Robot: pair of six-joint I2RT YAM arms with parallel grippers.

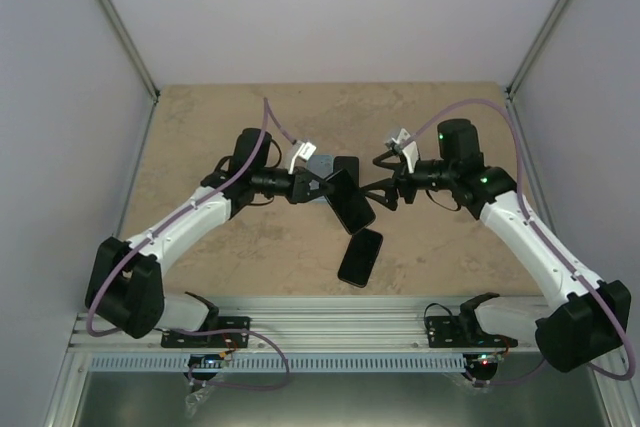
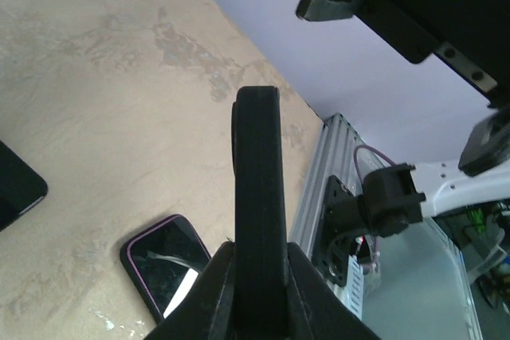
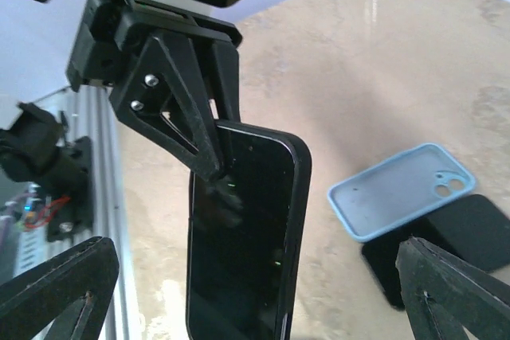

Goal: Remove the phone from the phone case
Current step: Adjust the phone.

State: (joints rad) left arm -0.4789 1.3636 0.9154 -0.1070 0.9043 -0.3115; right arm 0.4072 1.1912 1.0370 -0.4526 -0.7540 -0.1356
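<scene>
Extraction seems barely begun: left gripper (image 1: pixel 324 190) pinches the dark phone (image 1: pixel 350 202) aloft over the middle of the tabletop (image 1: pixel 200 147), apparently not yet out of its phone case (image 3: pixel 296 197), while right gripper (image 1: pixel 384 192), fingers spread wide, must next grip the case rim and peel.

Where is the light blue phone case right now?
The light blue case lies on the table in the right wrist view, right of the black phone held by the left fingers, against a flat black item.
</scene>
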